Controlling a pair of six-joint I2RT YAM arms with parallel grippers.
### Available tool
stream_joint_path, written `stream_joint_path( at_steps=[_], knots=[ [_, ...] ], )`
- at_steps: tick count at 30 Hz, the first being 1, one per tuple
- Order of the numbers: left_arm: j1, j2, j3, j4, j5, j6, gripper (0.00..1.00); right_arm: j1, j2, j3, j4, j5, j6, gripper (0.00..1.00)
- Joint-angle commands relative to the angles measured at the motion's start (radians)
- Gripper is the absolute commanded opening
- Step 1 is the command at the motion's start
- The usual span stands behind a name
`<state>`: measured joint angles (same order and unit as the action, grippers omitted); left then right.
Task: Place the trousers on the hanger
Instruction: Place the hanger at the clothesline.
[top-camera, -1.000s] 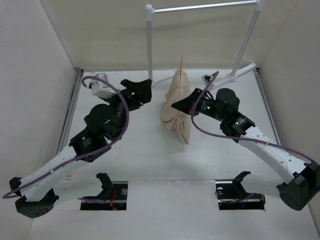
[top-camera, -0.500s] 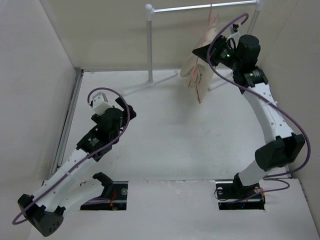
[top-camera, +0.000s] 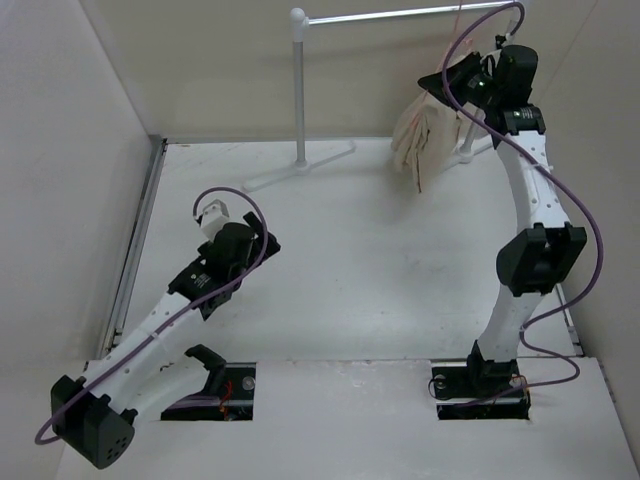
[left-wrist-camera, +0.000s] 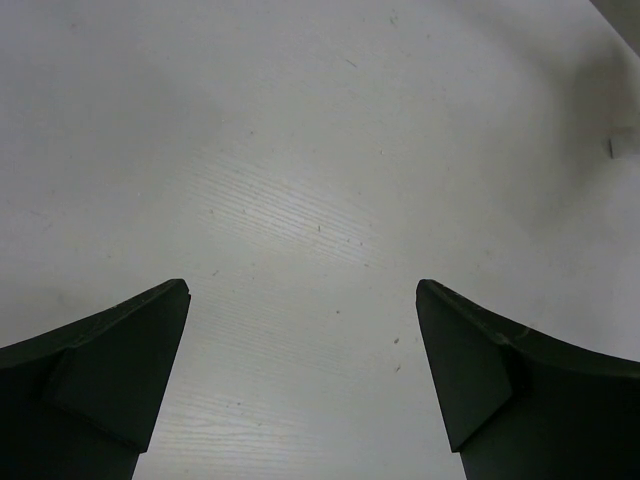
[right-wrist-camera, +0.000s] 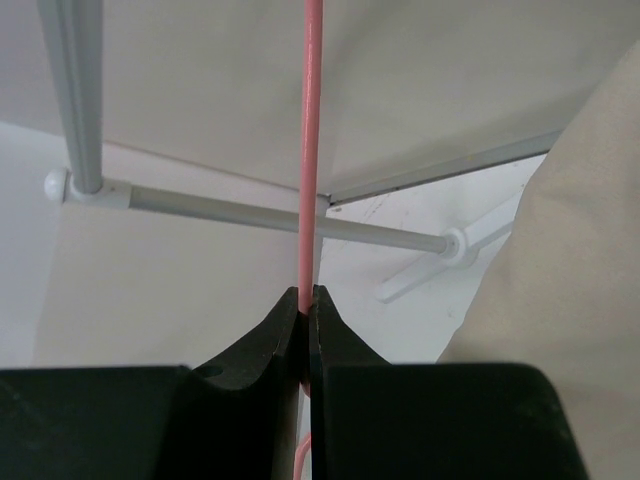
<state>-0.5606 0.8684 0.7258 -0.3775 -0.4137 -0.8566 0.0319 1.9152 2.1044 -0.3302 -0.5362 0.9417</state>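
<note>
Right claw (right-wrist-camera: 308, 296) pinched hanger (right-wrist-camera: 313, 120), trousers (top-camera: 422, 140) draped below it near rack (top-camera: 380, 15); left claw (left-wrist-camera: 300, 300) gaped over worktop (left-wrist-camera: 300, 150).

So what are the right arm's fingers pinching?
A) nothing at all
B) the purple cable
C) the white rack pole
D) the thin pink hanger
D: in the right wrist view the right fingers are shut tight on the thin pink hanger, while the white rack sits behind it, untouched.
</note>
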Motion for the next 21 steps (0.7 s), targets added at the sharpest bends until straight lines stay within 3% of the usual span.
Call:
stream_joint_path(
  at_steps=[1, 11, 14, 21],
  knots=[
    [0.015, 0.024, -0.003, 0.063, 0.035, -0.009, 1.00, -0.020, 0.002, 0.097, 0.089, -0.027, -0.009, 0.01],
    [0.037, 0.098, 0.009, 0.095, 0.061, -0.009, 1.00, -0.059, 0.056, 0.057, 0.062, -0.027, -0.029, 0.04],
    [0.041, 0.112, 0.012, 0.097, 0.062, -0.012, 1.00, -0.060, 0.047, 0.022, 0.077, -0.021, -0.032, 0.16],
    [0.058, 0.124, 0.029, 0.088, 0.062, -0.013, 1.00, -0.060, 0.024, 0.009, 0.085, -0.016, -0.040, 0.56]
  ],
)
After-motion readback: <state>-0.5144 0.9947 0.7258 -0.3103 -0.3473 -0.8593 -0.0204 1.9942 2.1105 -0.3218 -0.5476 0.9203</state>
